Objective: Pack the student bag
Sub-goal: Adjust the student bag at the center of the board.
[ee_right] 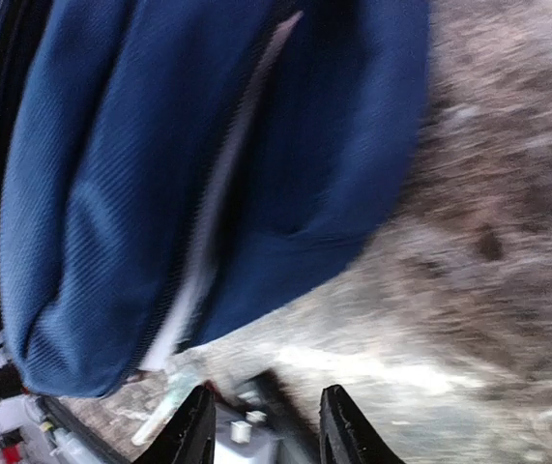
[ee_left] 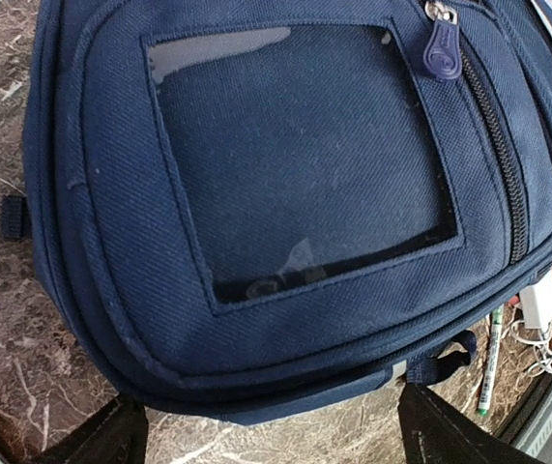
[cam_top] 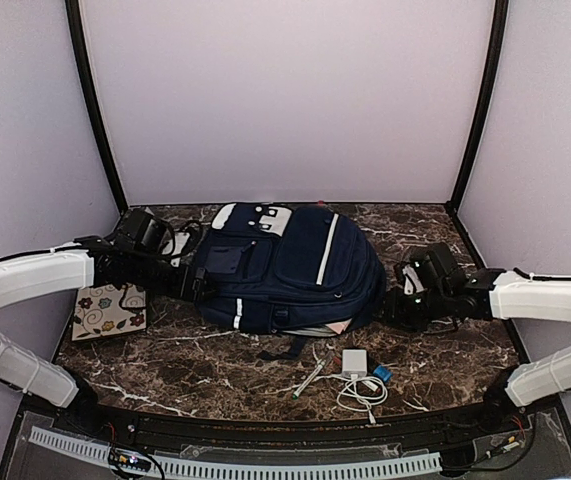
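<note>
Top view
Look: the backpack [cam_top: 285, 265] is navy blue cloth with white stripes, white patches at its far-left corner, and pockets on the face turned up.
Place: it lies flat in the middle of the marble table [cam_top: 445, 345], between the two arms.
Direction: its long axis runs left to right, a little slanted, with the white-patched corner toward the back wall.
Left tool: the left gripper [cam_top: 187, 282] sits at the bag's left edge.
Right tool: the right gripper [cam_top: 397, 303] sits just beside the bag's right end.
Nearby: a flowered notebook [cam_top: 110, 312] lies by the left arm. A white charger [cam_top: 354, 360], its cable [cam_top: 365, 392] and a pen [cam_top: 310, 380] lie in front of the bag.

Left wrist view
Look: a stitched pocket [ee_left: 295, 155] with a clear window fills the frame, with a zipper pull [ee_left: 443, 48] at the upper right.
Left tool: the fingers [ee_left: 111, 435] stand wide apart, released, with nothing between them. The bag's rounded edge lies just ahead.

Right wrist view
Look: the picture is blurred. Blue cloth with one white stripe fills the upper left and marble fills the right.
Right tool: the fingers [ee_right: 193, 425] stand apart, grasping nothing. Whether they touch the bag cannot be told.
</note>
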Tool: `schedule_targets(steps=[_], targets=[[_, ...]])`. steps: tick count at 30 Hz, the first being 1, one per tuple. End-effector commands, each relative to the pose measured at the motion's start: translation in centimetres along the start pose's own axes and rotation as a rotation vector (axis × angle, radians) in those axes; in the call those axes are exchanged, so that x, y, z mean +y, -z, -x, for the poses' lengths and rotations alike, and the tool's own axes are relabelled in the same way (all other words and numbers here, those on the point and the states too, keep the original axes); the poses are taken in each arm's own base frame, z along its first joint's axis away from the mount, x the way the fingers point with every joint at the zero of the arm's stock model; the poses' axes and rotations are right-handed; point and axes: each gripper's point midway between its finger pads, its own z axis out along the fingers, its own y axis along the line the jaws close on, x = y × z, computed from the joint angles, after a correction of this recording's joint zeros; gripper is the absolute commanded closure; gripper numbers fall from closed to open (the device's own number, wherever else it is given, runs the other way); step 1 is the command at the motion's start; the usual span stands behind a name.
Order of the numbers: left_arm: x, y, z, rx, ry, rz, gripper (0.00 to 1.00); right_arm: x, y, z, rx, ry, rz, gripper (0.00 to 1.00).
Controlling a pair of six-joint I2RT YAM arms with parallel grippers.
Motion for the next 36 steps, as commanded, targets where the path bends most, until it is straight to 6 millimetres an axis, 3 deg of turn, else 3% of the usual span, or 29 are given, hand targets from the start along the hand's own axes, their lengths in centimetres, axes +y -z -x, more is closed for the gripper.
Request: schedule_targets(steps=[1,8,15,24,29,36], targets=[[-0.9,-0.9,-0.6,-0.035,0.036,-0.095,0.1,7.1,-0.5,-0.8,0.013,-0.051,0.376,0.64],[-0.7,-2.9,-2.1,-0.022,0.065,-0.135,0.31,8.9,-3.4,0.1,0.031,-0.117,0.449,0.74],[-0.8,-4.2,-3.5,0.013,0.096,-0.17,0.3,10.4,-4.5,3.6,-0.029,-0.093,0.448,0.81],[-1.0,-4.8,-4.3,0.032,0.124,-0.195,0.33,7.4,-6.6,10.5,-0.102,-0.104,0.338,0.83],[-1.0,-3.8,-4.2,0.021,0.129,-0.182,0.35,5.6,-6.3,9.7,-0.061,-0.09,0.266,0.8],[-0.3,-0.9,-2.5,-0.069,0.172,-0.11,0.32,2.5,-2.5,6.3,-0.042,-0.068,0.142,0.7]])
